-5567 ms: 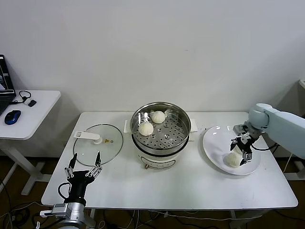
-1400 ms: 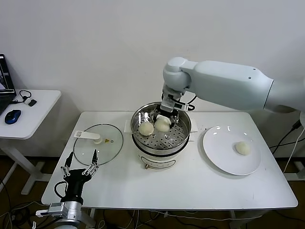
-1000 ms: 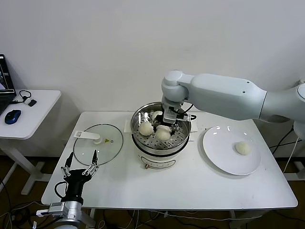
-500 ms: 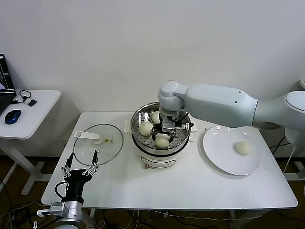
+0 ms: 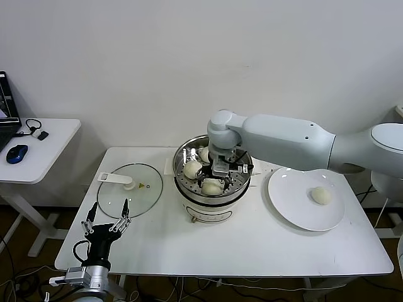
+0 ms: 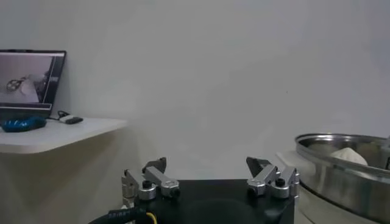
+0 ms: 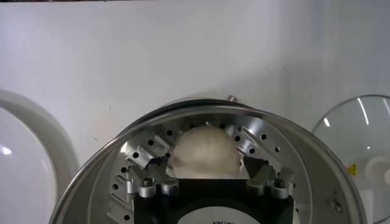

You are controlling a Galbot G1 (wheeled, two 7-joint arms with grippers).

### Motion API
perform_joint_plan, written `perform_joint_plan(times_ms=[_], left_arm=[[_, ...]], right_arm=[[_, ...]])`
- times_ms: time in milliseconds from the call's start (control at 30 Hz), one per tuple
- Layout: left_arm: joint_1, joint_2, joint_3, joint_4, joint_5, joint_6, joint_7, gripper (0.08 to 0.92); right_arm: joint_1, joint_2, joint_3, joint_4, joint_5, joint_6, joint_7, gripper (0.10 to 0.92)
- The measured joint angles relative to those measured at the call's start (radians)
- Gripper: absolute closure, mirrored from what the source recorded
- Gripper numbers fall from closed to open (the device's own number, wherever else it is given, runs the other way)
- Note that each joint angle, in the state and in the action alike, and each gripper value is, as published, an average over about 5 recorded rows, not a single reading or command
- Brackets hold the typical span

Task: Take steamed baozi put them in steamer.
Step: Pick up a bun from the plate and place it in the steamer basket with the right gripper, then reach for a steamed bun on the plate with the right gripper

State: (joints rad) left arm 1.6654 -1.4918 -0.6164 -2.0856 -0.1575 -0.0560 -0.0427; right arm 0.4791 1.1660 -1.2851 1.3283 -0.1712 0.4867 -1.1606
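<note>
We reach our right gripper (image 5: 217, 178) down into the steamer (image 5: 241, 155), which sits at the middle of the white table (image 5: 252, 245) on its white cooker base. In the right wrist view the fingers (image 7: 141, 182) stand spread to either side of a baozi (image 7: 204, 153), with a gap showing between each pad and the dough, so the jaws are open and grip nothing. That bun (image 5: 212, 186) rests on the perforated tray at the near side of the pot. Two more baozi lie in the steamer: one (image 5: 192, 169) toward our left side and another (image 5: 204, 153) at the back, partly hidden by the wrist. The fourth baozi (image 5: 321, 195) sits alone on the white plate (image 5: 289, 204) to the right of the steamer, well apart from it. The glass lid (image 5: 123, 201) lies flat on the table to the left of the pot. Our left gripper (image 5: 108, 221) is parked low at the table's near left edge, its fingers (image 6: 148, 182) spread open and empty, just in front of the lid.
</note>
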Motion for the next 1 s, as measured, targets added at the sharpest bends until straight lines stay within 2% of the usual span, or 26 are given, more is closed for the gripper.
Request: perform_joint_plan(times_ms=[700, 1000], left_arm=[[0.002, -0.001, 0.007, -0.011, 0.000, 0.005, -0.001, 0.177], [-0.003, 0.003, 0.015, -0.028, 0.005, 0.012, -0.006, 0.177]], right_arm=[[0.094, -0.066, 0.048, -0.058, 0.081, 0.046, -0.019, 0.203], [0.192, -0.155, 0.019, -0.117, 0.202, -0.044, -0.045, 0.203]])
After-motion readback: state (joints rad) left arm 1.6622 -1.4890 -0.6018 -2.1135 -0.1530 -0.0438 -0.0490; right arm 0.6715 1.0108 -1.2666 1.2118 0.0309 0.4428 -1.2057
